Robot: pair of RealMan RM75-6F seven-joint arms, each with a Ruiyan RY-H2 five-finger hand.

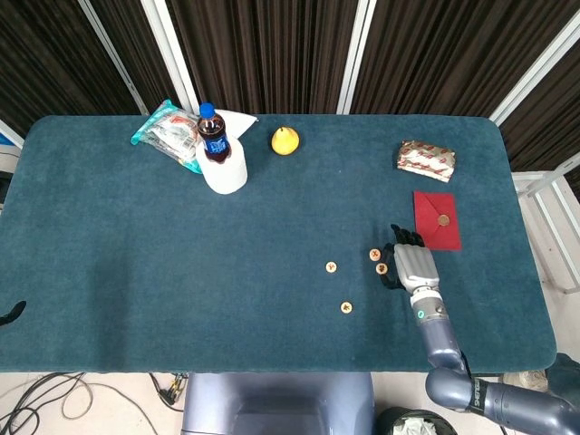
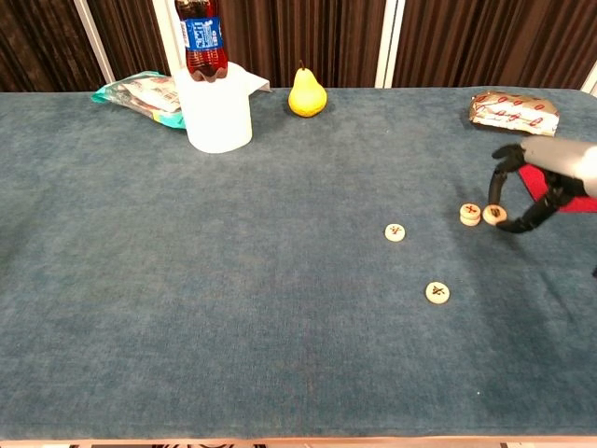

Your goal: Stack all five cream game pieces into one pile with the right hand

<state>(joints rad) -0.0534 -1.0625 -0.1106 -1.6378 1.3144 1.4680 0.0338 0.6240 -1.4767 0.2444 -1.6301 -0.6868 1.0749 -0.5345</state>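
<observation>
The right hand (image 2: 539, 187) pinches one cream game piece (image 2: 494, 215) between fingertips and holds it just beside a stack of two on the blue table (image 2: 233, 308) — piece and stack nearly touching. Two more pieces lie apart to the left, one (image 2: 395, 231) nearer, another (image 2: 437, 292) toward the front edge. Behind the hand lies a red envelope (image 1: 437, 220). The left hand is out of sight.

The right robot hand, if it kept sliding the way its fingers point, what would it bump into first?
Probably the stack of two cream pieces on the table. The right robot hand holds another piece right beside it, fingers pointing that way. How high the held piece sits is hard to tell.
</observation>
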